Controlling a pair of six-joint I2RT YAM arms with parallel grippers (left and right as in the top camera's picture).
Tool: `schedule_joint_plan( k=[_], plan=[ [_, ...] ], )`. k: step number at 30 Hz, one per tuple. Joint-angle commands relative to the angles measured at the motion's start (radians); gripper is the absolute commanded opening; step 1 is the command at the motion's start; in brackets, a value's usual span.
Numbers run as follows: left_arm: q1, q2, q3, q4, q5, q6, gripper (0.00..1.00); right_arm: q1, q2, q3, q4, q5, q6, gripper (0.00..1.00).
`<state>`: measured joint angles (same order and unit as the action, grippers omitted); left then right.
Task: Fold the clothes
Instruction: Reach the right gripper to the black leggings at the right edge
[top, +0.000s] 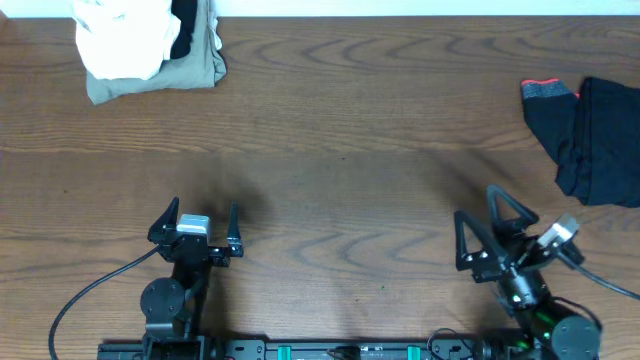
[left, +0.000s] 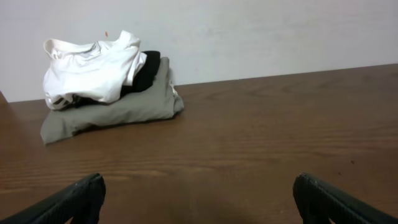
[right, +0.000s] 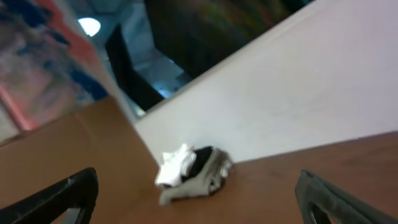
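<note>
Both claws are released, jaws spread wide and holding nothing. Your left claw (top: 205, 207) is raised over the near-left of the table (top: 350, 150), and your right claw (top: 475, 202) is at the near-right.

The black garment (top: 600, 140) is the piece you need to fold. It lies bunched at the far-right of the table and runs off the edge of the overhead view. Its grey waistband (top: 548, 90), with the red-orange trim, is the end nearest the table's middle. From there the fabric trails toward the right and toward you, so its full length can't be judged.

Your right arm is clearly the nearer one, and the garment sits beyond that claw and off to its right. That claw is angled toward the far-left, though: its wrist camera shows only the distant stack, not the black fabric. Expect to swing it right before reaching.

Your left wrist view faces the white cloth (left: 93, 68) on the khaki garment (left: 112, 109), well apart from the job.
</note>
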<state>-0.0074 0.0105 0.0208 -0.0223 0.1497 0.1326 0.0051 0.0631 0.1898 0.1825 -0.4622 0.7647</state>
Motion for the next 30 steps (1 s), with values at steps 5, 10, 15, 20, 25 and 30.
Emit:
schedule_joint_plan(
  k=[5, 10, 15, 20, 25, 30],
  plan=[
    [0.005, -0.006, -0.017, -0.034, 0.01, 0.013, 0.98, 0.008, 0.321, 0.387, -0.346, 0.192, -0.297, 0.99],
    [0.005, -0.006, -0.017, -0.034, 0.01, 0.013, 0.98, -0.01, 0.66, 0.664, -0.578, 0.384, -0.335, 0.99],
    [0.005, -0.006, -0.017, -0.034, 0.01, 0.013, 0.98, -0.098, 1.011, 0.97, -0.817, 0.488, -0.414, 0.99],
    [0.005, -0.006, -0.017, -0.034, 0.01, 0.013, 0.98, -0.203, 1.357, 1.312, -1.088, 0.48, -0.463, 0.99],
    [0.005, -0.006, -0.017, -0.034, 0.01, 0.013, 0.98, -0.23, 1.538, 1.437, -1.116, 0.482, -0.464, 0.99],
    [0.005, -0.006, -0.017, -0.034, 0.01, 0.013, 0.98, -0.248, 1.672, 1.437, -1.014, 0.537, -0.468, 0.99]
  ],
)
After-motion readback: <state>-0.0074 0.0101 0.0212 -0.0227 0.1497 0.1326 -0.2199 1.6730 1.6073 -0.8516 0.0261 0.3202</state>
